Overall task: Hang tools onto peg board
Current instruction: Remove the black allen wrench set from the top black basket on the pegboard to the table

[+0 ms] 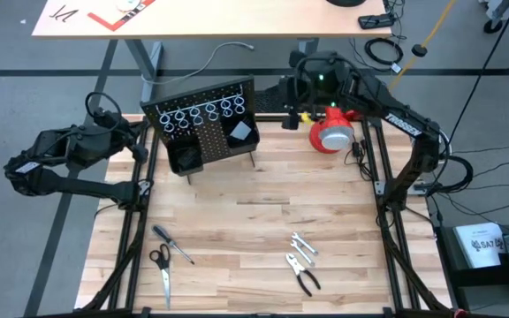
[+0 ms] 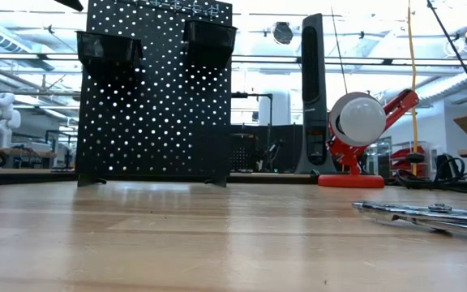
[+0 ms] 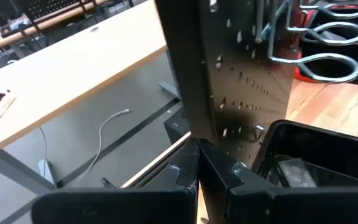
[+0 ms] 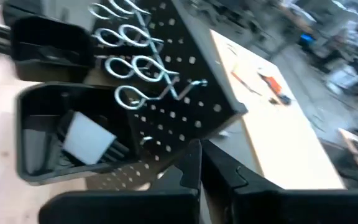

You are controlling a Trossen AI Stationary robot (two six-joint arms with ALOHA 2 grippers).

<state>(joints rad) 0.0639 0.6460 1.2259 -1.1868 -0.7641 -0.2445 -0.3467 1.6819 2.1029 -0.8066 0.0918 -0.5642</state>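
Wooden tabletop (image 1: 263,212) holds the peg board (image 1: 203,132) upright; both grippers look closed beside it; scissors (image 1: 162,268), well apart, seem stiff, best gripped mid-handle.

Open tabletop (image 1: 254,230) between peg board (image 1: 203,128) and tools (image 1: 303,261).

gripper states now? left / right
Left gripper: shut, holding nothing, at the peg board's left edge.
Right gripper: shut, holding nothing, at the board's right edge.
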